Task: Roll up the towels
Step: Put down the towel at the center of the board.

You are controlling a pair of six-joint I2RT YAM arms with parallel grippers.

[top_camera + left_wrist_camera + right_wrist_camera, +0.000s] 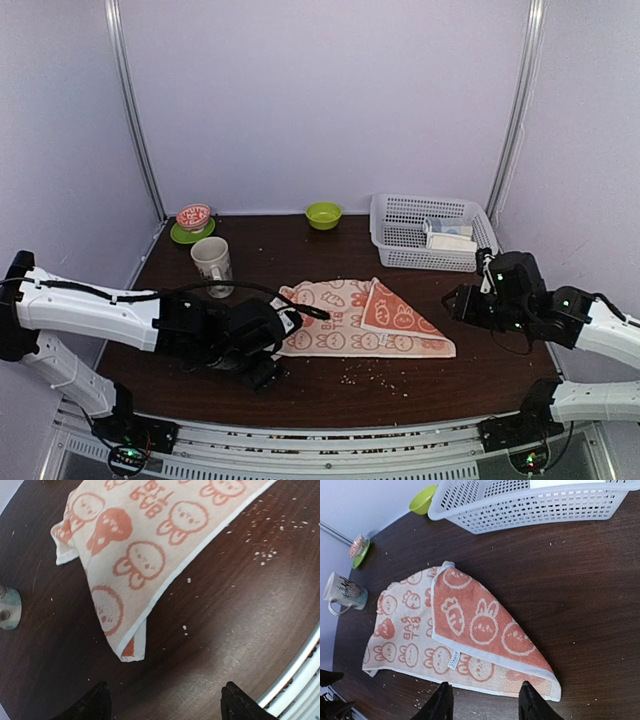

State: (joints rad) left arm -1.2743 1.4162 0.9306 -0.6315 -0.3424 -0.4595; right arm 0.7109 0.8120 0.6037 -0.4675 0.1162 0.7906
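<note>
the rabbit-printed towel [352,320] lies flat on the middle of the table [470,375], not rolled at all. its right corner is turned over into an orange triangle on top of the cream side. the left tool [165,700] hangs over bare table just near the towel's left near corner, its fingers wide apart with nothing between them. the right tool [485,700] sits over the near hem at the towel's right end, its fingers parted too and gripping nothing. so this looks like the gap between grips: a fold is laid and the rolling proper has not begun. the white basket [400,245] at the far right holds something pale, but i cannot tell from here whether that is the plain cream towel. the next move, as i judge it, calls for both tools to come down onto one edge, get a finger under the thin hem where it lies tight on the table, pinch it and turn it over evenly. the doubled triangle makes the right end thicker, so the roll could run lopsided unless both ends advance together. the mug [212,262] stands far enough off to the left that it should not get in the way.
</note>
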